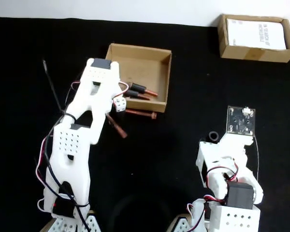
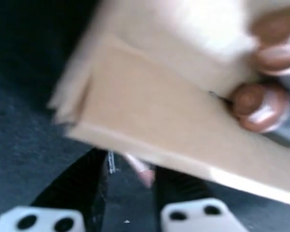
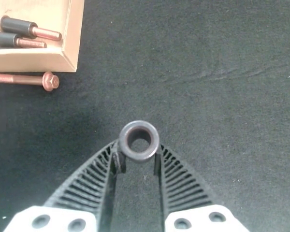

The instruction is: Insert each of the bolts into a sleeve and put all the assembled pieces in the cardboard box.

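- the cardboard box (image 1: 145, 67) sits open on the black tabletop (image 1: 183, 159), and two assembled pieces (image 1: 144, 90) lie side by side inside it, bolts already through their dark sleeves.
- one loose bolt (image 1: 140, 113) lies flat just outside the cardboard box, along its near wall and not yet sleeved.
- a second loose bolt (image 1: 117, 126) sits tilted just off the near corner of the cardboard box, right under the left arm.
- the left end effector (image 2: 128, 166) hangs close against that same corner. from where i stand i cannot tell whether it has hold of the second bolt or is only beside it.
- the right end effector (image 3: 138, 155) is well apart from the cardboard box, out past its near right corner. it is closed most of the way on a sleeve (image 3: 139, 125), pinched at the tips with the bore facing up.
- a second carton (image 1: 256, 50) with a white sheet in it stands well apart from the cardboard box, further back.
- by my reckoning it's roughly halfway: two pieces boxed, two bolts left to sleeve and drop in. i can spot just the one spare sleeve.
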Tool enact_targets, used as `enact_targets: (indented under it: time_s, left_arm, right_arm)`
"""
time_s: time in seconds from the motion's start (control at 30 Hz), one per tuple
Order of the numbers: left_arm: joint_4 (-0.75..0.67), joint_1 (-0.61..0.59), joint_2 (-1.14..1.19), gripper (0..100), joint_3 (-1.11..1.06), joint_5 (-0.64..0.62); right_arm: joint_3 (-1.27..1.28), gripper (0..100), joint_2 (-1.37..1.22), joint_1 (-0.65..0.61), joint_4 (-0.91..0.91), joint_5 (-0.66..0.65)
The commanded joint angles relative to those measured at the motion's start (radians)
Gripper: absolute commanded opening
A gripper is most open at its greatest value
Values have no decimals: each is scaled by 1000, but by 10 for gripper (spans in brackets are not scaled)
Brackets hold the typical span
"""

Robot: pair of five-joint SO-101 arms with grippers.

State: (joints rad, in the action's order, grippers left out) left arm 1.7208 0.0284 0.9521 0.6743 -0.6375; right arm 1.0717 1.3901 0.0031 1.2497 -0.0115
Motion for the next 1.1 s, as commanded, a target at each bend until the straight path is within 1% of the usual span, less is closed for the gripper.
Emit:
enact_targets:
  time_s: [0.0, 0.03, 0.1, 0.3, 0.4, 0.53, 0.63, 0.73, 0.9, 0.97, 1.07]
  left_arm:
    - [37, -45, -2, 8, -13, 44]
    - [40, -31, -4, 8, -13, 78]
    - [41, -13, -4, 8, -15, 107]
    - [41, 45, -21, 8, -10, 114]
    - [41, 76, -91, 8, -8, 123]
    - [40, 125, -237, 8, -7, 204]
    - [40, 153, -346, 8, -12, 239]
    - [40, 163, -440, 8, -12, 281]
    - [43, 163, -581, 8, -13, 371]
    - [43, 163, -639, 8, -15, 402]
    - [44, 166, -740, 8, -22, 448]
  right_arm:
    - [-8, 7, 4, -7, -21, -12]
    - [-12, 7, 2, -7, -21, -12]
    - [-13, 7, 2, -7, -22, -12]
    - [-7, 7, 2, -7, -24, -12]
    - [-7, 7, 2, -8, -48, -3]
    - [-18, 7, 8, -35, -90, 2]
    - [-44, 7, 10, -44, -111, 77]
    - [-111, 7, 10, -44, -74, 115]
    - [-223, 7, 10, -51, 24, 115]
    - [-248, 7, 12, -99, 74, 115]
    - [-286, 7, 47, -223, 170, 115]
